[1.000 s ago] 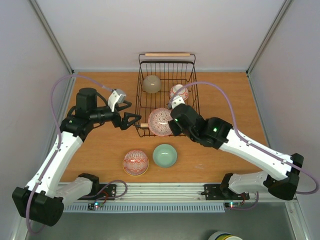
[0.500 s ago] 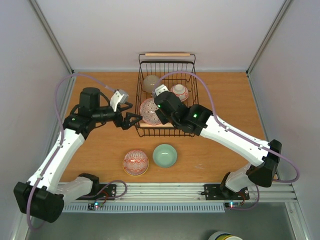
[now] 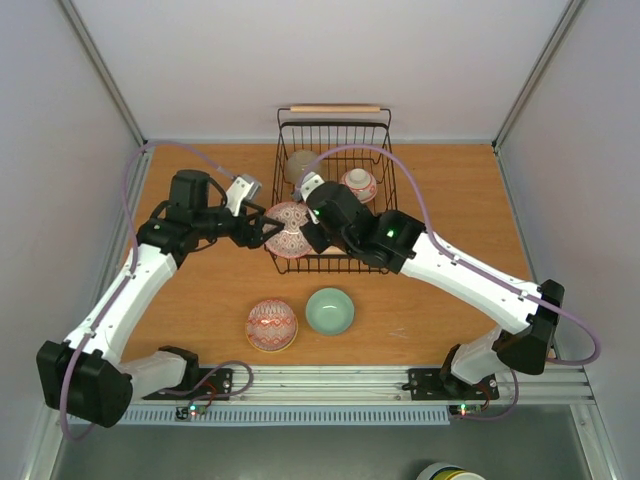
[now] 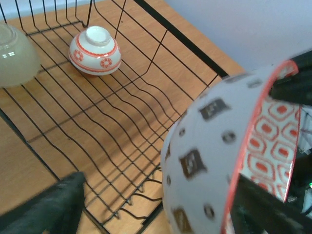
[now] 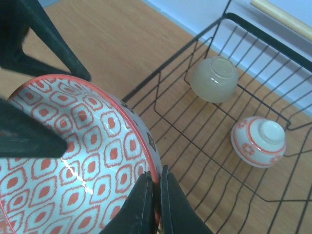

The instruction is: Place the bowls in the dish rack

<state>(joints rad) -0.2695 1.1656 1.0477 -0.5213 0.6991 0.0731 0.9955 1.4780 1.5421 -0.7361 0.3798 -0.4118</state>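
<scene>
My right gripper (image 5: 158, 187) is shut on the rim of a tilted bowl (image 5: 73, 156) with a red-patterned inside and a white, dark-spotted outside (image 4: 214, 146). It holds the bowl over the front left of the black wire dish rack (image 3: 335, 124). My left gripper (image 3: 262, 228) is open, with its jaws either side of the bowl's opposite rim; one finger (image 5: 44, 34) lies behind the bowl and the other crosses its inside. Two bowls lie upside down in the rack, a beige one (image 3: 302, 167) and a red-and-white one (image 3: 358, 184). On the table stand a red-patterned bowl (image 3: 271, 324) and a pale green bowl (image 3: 329, 310).
The rack has a wooden rod handle (image 3: 335, 108) at its far end and stands against the back wall. White side walls close in the wooden table (image 3: 450, 200). The two loose bowls sit in front of the rack, between the arm bases.
The right arm carried the patterned bowl left and back, over the rack's front left corner. The left gripper stayed nearly in place as the bowl came between its jaws, and it has closed slightly.
</scene>
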